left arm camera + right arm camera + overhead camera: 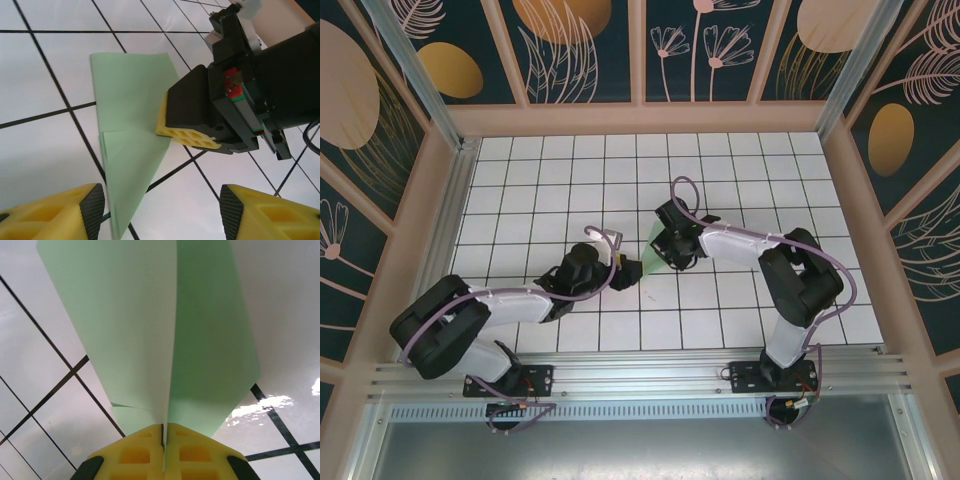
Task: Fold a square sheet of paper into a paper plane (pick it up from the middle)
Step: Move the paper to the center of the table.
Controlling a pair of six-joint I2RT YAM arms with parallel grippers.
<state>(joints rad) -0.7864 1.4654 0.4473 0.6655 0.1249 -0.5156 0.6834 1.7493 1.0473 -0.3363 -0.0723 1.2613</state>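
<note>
The pale mint-green sheet is folded into a pointed paper plane [649,262] with a centre crease. My right gripper [164,440] is shut on that crease, and the wings [125,325] spread away to both sides above the white tiles. In the left wrist view the paper plane [130,110] hangs with its point toward me, the right gripper [187,136] clamped on its right edge. My left gripper [161,212] is open. The plane's point sits inside its gap, close to the left finger [92,207], pinched by nothing.
The white grid-tiled table [740,190] is walled by a wooden frame with dark floral panels [580,50]. Both arms meet near the middle of the table [630,262]. An aluminium rail [640,380] runs along the near edge.
</note>
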